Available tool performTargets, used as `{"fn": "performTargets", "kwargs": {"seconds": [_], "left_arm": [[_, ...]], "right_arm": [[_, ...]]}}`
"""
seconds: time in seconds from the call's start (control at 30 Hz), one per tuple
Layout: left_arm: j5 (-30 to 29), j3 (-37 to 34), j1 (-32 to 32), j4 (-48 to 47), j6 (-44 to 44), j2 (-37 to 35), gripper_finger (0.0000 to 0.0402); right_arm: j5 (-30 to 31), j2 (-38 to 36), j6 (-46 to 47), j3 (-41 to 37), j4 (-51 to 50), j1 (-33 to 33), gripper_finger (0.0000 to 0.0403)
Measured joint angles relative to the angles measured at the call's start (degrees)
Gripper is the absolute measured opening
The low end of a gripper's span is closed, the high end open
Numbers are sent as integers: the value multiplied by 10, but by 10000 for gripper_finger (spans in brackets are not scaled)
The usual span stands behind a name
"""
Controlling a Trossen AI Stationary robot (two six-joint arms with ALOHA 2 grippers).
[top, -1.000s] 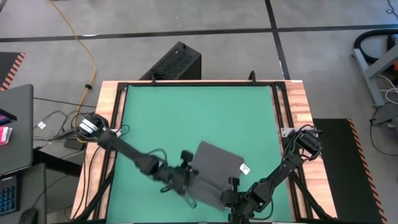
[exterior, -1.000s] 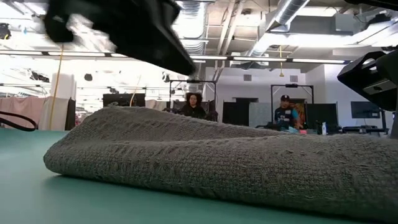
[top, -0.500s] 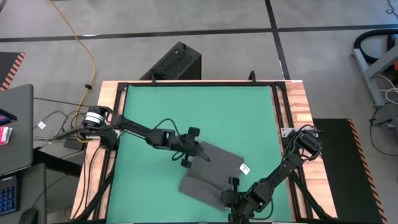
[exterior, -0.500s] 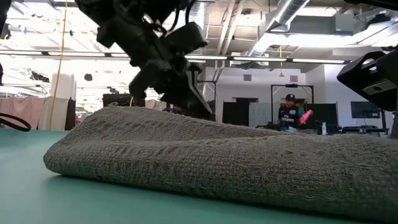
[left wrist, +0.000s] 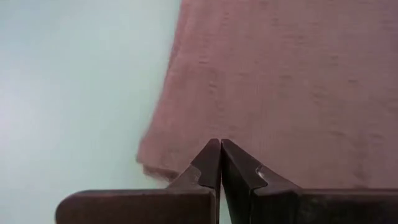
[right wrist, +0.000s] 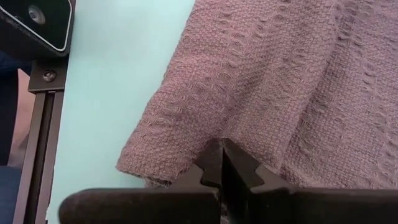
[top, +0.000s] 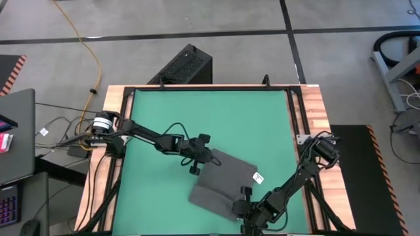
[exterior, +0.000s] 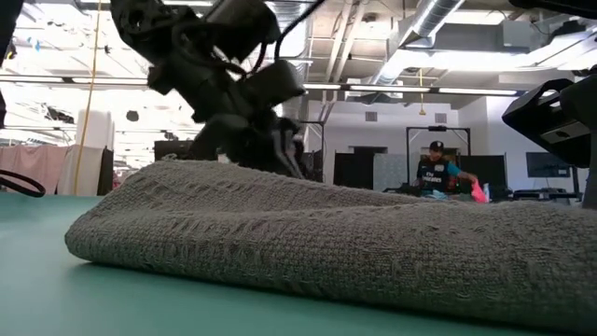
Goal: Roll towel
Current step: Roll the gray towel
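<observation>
Left tool [top: 211, 159] shifted from towel's [top: 223, 183] near-left edge to its far-left corner, fingers clenched, nothing held. Right tool [top: 244, 208] clenched at near-right corner. Towel lies folded on green tabletop [top: 197, 118], near side.

The worktop [top: 197, 118] is a green mat set in a black frame, with wooden strips showing along its left and right sides; the towel [top: 224, 183], a dark grey cloth, lies directly on the mat toward the near edge, right of centre, folded over itself; a small white tag [top: 258, 177] sits at its right edge.
</observation>
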Motion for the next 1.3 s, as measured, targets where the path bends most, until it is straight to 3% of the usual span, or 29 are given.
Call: {"fn": "performTargets", "kwargs": {"seconds": [0.2,0.53,0.73,1.3], "left_arm": [[-38,5,0,43,-8,53,0],[-65,5,0,-54,-98,50,0],[-69,-11,2,-58,-157,49,0],[-71,-159,-8,66,-327,-10,0]], "right_arm": [[-2,0,-1,0,6,-4,25],[-9,0,-4,1,4,-12,25],[-27,-1,-45,1,5,-39,25],[-61,-9,-195,1,-11,-84,26]]}}
